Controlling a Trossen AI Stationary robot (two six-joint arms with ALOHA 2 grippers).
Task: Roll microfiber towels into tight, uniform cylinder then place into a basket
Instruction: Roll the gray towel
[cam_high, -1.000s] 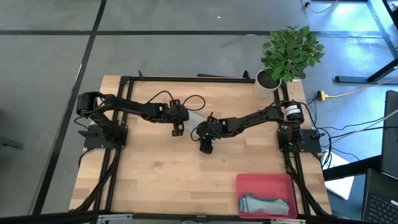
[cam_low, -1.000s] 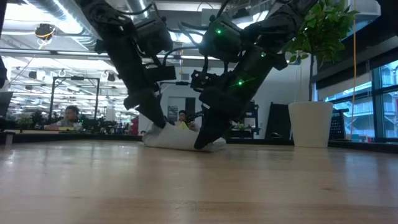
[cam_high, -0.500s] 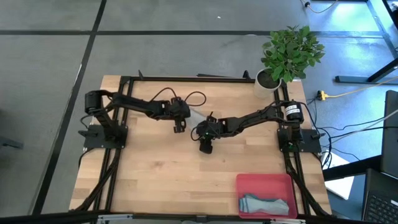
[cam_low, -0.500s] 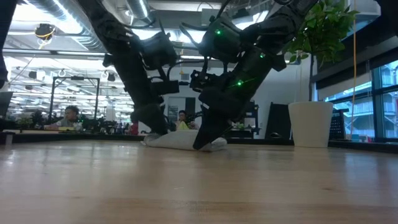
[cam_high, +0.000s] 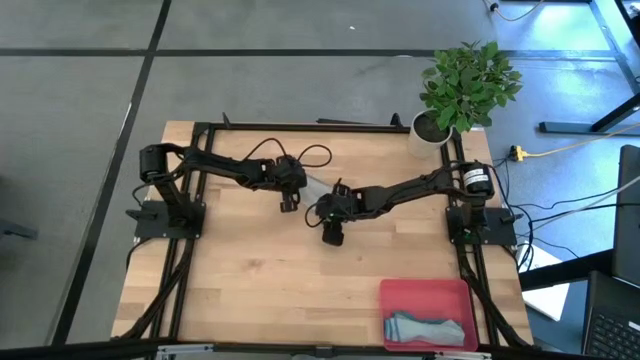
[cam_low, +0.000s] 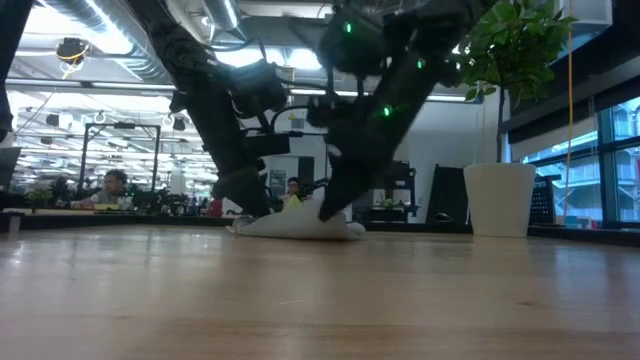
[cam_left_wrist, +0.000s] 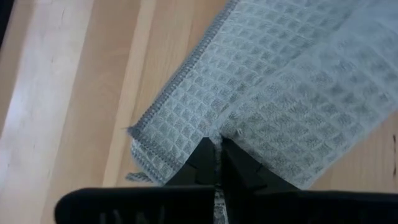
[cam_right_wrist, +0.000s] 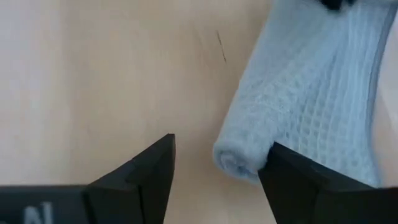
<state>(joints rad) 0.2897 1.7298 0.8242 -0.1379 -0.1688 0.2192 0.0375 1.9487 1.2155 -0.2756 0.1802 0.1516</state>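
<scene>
A pale blue-grey waffle-weave towel (cam_high: 314, 187) lies on the wooden table between my two grippers, partly rolled; it also shows in the low view (cam_low: 295, 226). My left gripper (cam_left_wrist: 217, 163) is shut on the towel near its hemmed edge (cam_left_wrist: 180, 81). My right gripper (cam_right_wrist: 217, 168) is open, and the roll's open end (cam_right_wrist: 239, 155) lies between its fingers, close to one of them. The pink basket (cam_high: 400, 295) at the near right holds another towel, grey-blue and rolled (cam_high: 426, 328). My left gripper pinches a raised wrinkle of the towel (cam_left_wrist: 219, 132) between its two fingers, a little in from the hemmed edge and near a corner. The fingers come from above, slanting down. The towel rests on the table around the hold. My right gripper: one finger (cam_right_wrist: 298, 180) stands right beside the roll's end; whether it touches, I cannot tell.
A potted plant (cam_high: 462, 85) in a white pot stands at the table's far right corner. Bare wood (cam_high: 250, 280) stretches from the towel to the near edge and the basket. People sit in the room beyond the table (cam_low: 110, 190).
My left gripper has gone a little down, still shut on the towel, and the towel end it held up now lies lower and flatter. My right gripper has risen slightly above the towel's other end.
</scene>
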